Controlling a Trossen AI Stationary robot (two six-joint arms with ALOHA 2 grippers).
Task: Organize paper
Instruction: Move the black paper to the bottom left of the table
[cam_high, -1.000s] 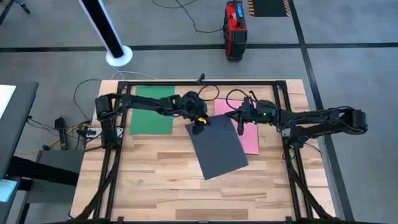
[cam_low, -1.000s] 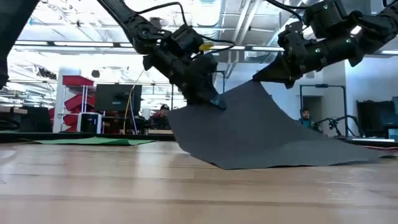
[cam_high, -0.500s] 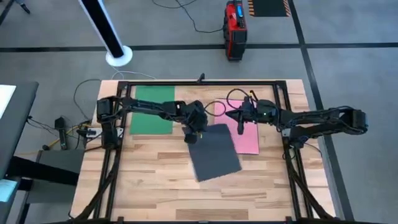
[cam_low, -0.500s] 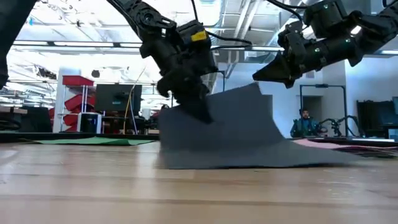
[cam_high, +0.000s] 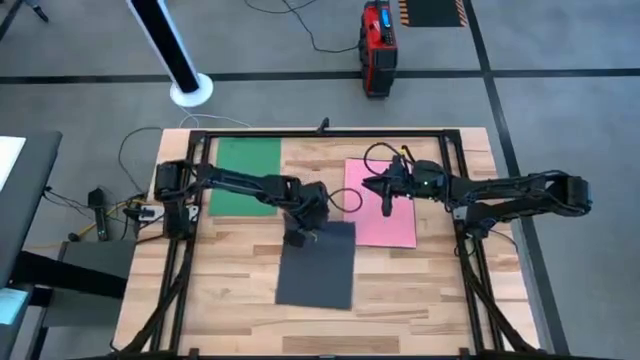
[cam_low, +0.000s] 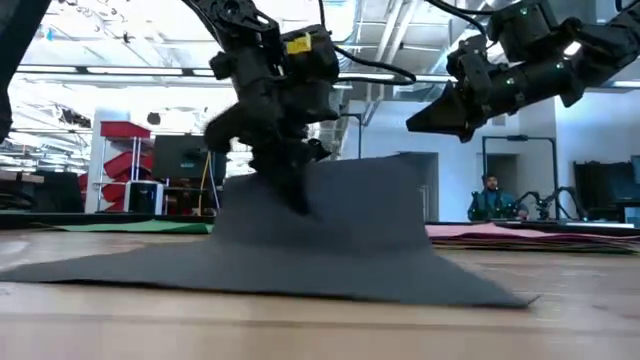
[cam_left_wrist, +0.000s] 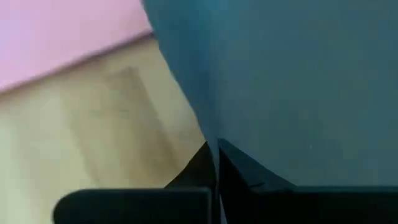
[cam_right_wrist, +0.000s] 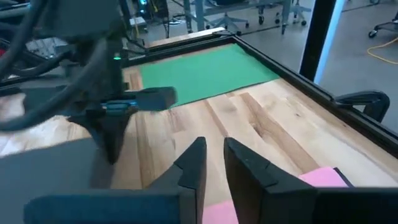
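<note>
A dark grey paper sheet (cam_high: 318, 268) lies in the table's middle, and my left gripper (cam_high: 302, 236) is shut on its far edge. Beyond it, a pink sheet (cam_high: 385, 215) lies flat at the far right and a green sheet (cam_high: 245, 178) lies flat at the far left. My right gripper (cam_high: 384, 196) hovers above the pink sheet's far part. Its fingers (cam_right_wrist: 193, 165) are a narrow gap apart with nothing between them. My left gripper pinches the grey sheet's far edge (cam_left_wrist: 214, 152) near its far left corner, between its two fingers, which come from above pointing down. That edge (cam_low: 330, 170) is held up like a tent. The sheet slopes down from it, and its near part (cam_low: 250, 275) lies on the table.
A black frame (cam_high: 330, 133) runs around the tabletop, with cables (cam_high: 375, 155) at the far side. Bare wood (cam_high: 420, 290) shows near and right of the grey sheet. A person (cam_low: 487, 195) is in the room beyond the table.
My left gripper has gone toward the table's near and left edges, dragging the grey sheet off the pink one and turning it square to the table. The sheet's far right corner has come away from my right gripper, which has stayed in place.
</note>
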